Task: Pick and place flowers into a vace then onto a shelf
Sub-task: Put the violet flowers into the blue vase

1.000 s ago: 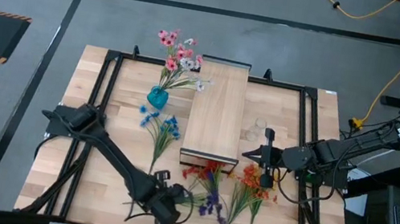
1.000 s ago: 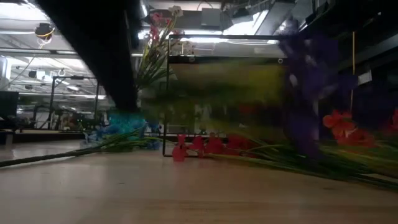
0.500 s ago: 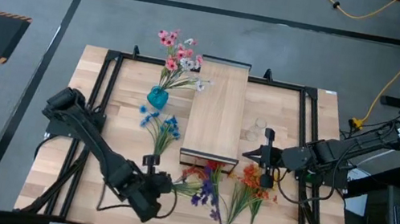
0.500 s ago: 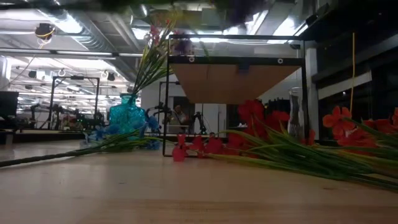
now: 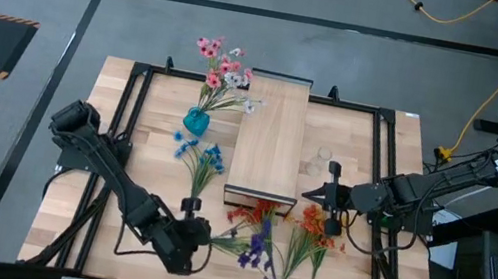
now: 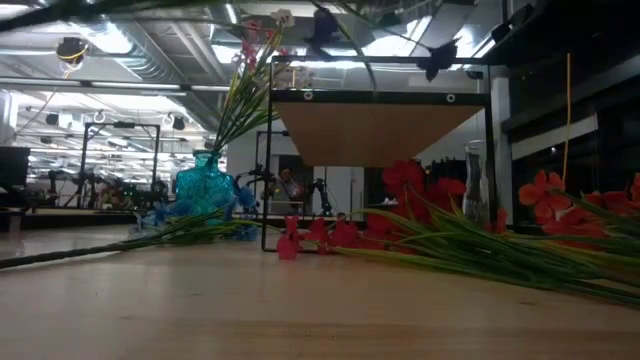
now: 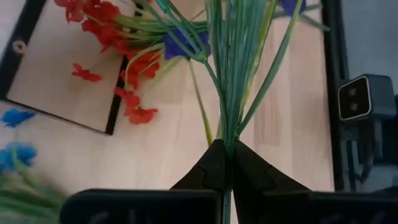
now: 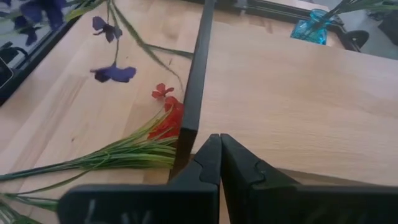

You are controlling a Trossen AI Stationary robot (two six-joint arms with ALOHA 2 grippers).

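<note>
My left gripper is shut on a purple flower sprig near the table's front, left of the red flowers and orange flowers that lie on the table. In the low view the sprig's blooms show high up. A blue vase with pink and white flowers stands left of the shelf. Blue flowers lie by it. My right gripper is shut and empty at the shelf's near right corner. My left gripper pinches the bunch of thin green stems between its two fingers, near the stems' cut end. The fingers come slanting steeply down from the table's left and lie along the stems. The sprig is lifted clear of the table, its purple blooms reaching toward the right.
A small clear vase stands right of the shelf. A black metal frame runs round the tabletop. The shelf's black leg stands just ahead of my right gripper. Bare wood lies at the table's near left.
My left gripper has gone up and toward the table's left edge, still shut on the purple sprig. The sprig has come up off the table and been drawn left, away from the red and orange flowers, which stay where they were.
</note>
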